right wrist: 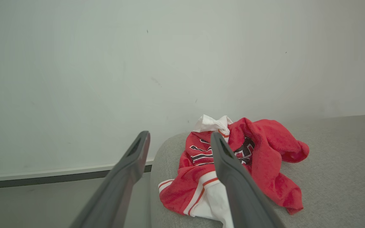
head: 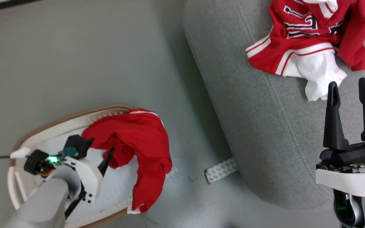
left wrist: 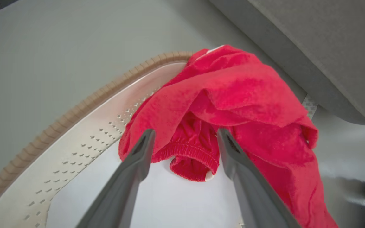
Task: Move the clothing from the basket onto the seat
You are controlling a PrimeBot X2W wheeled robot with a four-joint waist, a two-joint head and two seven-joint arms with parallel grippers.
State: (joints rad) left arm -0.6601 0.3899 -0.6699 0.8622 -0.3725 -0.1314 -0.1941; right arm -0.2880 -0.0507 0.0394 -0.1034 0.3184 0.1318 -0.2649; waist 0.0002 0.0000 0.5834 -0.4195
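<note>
Spreading its two dark fingers wide, the left gripper [left wrist: 185,136] sits low inside the basket [head: 59,122] with nothing held. The bunched elastic edge of the plain red garment [left wrist: 233,91] lies right between the tips and just ahead of them. From there the cloth climbs away from the jaws, folds over the tan rim [left wrist: 74,110] on the side facing the seat [head: 258,126], and hangs down outside towards the floor. Its long axis curves along that rim rather than pointing at the fingers.

The left arm is plainly the nearer one, and a short push forward before closing looks enough. The draped rim is the likely snag when lifting.

A bare strip of floor separates basket and seat, with a patterned white strip [head: 221,171] at the sofa's foot. The right gripper [head: 348,84] hangs parted and empty over the cushion, just beside the jersey [head: 299,28] already lying there.
</note>
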